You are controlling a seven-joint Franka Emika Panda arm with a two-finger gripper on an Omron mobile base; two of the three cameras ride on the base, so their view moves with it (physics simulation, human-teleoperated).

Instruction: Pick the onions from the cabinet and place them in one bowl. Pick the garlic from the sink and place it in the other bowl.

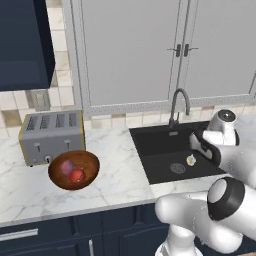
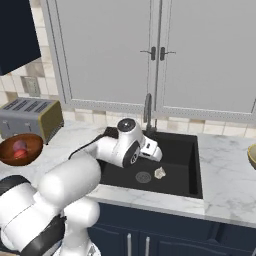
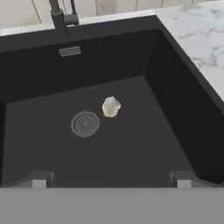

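White marble counter (image 1: 120, 165) is running along a tiled wall under light grey double-door cabinets (image 1: 165, 50), and the dark navy cabinet (image 1: 22, 42) is hanging at the far left of the left base view. Below it a steel toaster (image 1: 50, 136) is standing against the wall, and just in front of it, at about its five o'clock, the wooden bowl (image 1: 74, 170) is sitting on the counter, holding the two onions (image 1: 74, 172) side by side, the bright red one nearer the front rim. Further right the black sink (image 1: 170, 150) is lying sunk into the counter, with the curved faucet (image 1: 179, 105) rising at its back edge. On the sink floor the garlic (image 3: 111, 106) is resting just beside the round drain (image 3: 85, 124), at roughly the drain's two o'clock in the hand view, untouched. The gripper (image 3: 109, 178) is hovering over the front part of the sink, its jaws spread wide and holding nothing, the garlic lying well apart beyond the fingertips. At the far right edge of the right base view, the rim of a second bowl (image 2: 252, 156) is showing on the counter.
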